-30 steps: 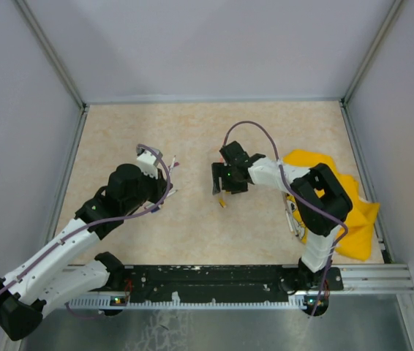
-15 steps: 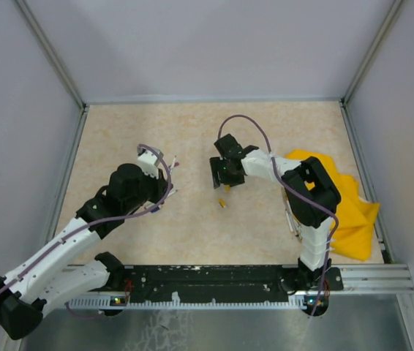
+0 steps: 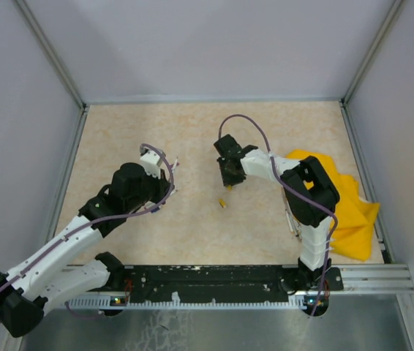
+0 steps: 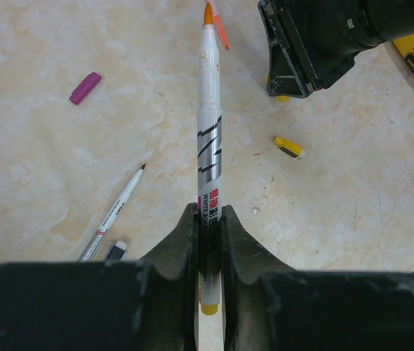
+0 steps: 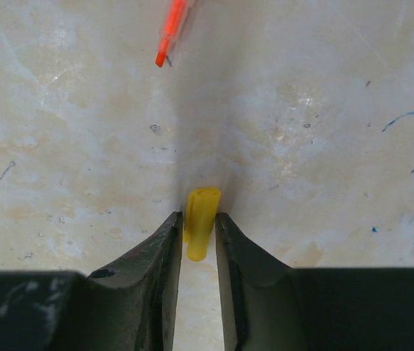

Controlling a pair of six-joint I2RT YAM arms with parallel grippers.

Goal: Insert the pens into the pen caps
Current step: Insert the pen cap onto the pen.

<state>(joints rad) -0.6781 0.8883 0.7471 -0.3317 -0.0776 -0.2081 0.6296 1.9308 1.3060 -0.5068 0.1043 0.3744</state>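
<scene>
White pen (image 4: pixel 208 131), orange-tipped, sits clamped between the fingers of the left claw (image 4: pixel 208 219), its tip pointing away from the claw. We find the right claw (image 5: pixel 198 223) closing around a yellow cap (image 5: pixel 202 205) resting on the table (image 5: pixel 324 146), with one finger on each side of the cap but not yet gripping it. A purple cap (image 4: pixel 85 88) and a red-tipped pen (image 4: pixel 115 212) lie loose on the table, left of the held pen. An orange pen (image 5: pixel 174 29) lies beyond the yellow cap. A yellow cloth (image 3: pixel 349 216) lies at the table's right edge.
</scene>
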